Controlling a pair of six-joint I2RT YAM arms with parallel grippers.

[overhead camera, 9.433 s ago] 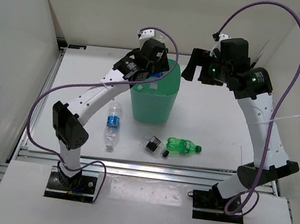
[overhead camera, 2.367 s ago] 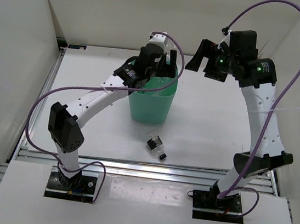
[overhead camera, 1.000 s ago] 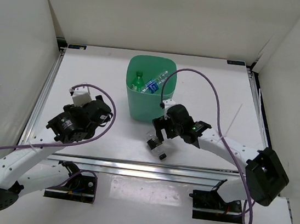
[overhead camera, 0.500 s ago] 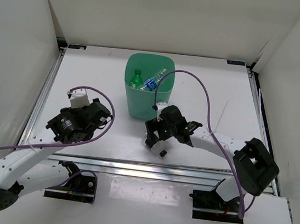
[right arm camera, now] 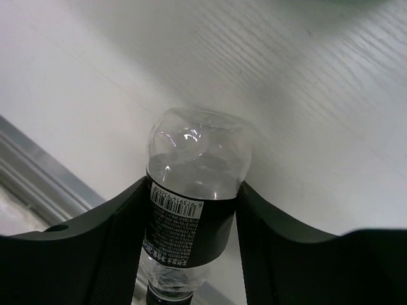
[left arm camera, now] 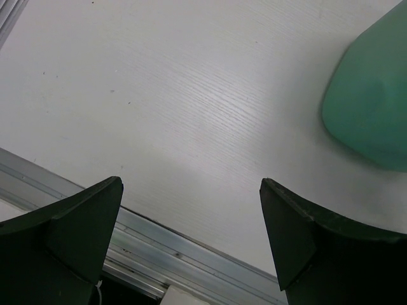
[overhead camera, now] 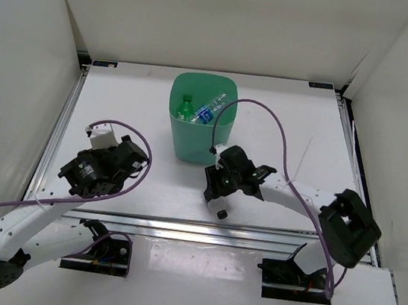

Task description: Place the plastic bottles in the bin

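- The right hand (overhead camera: 215, 188) is clamped on the dark-labelled bottle (right arm camera: 191, 190), one finger on each side of the label.
- That bottle sits low at the surface (overhead camera: 119, 111), near the front rail. Its long axis runs from the hand toward the near edge, with the black cap nearest that edge.
- The bin (overhead camera: 199, 143) stands just beyond the hand, toward the far side and slightly left. The lift must probably clear its tall rim before the bottle is let go.
- A green bottle (overhead camera: 186, 107) and a blue-labelled bottle (overhead camera: 207, 114) lie inside the bin.
- The right arm reaches in low from the right, its forearm nearly flat.
- The left hand (left arm camera: 191, 187) is spread wide and empty over bare surface, well apart from the bottle.
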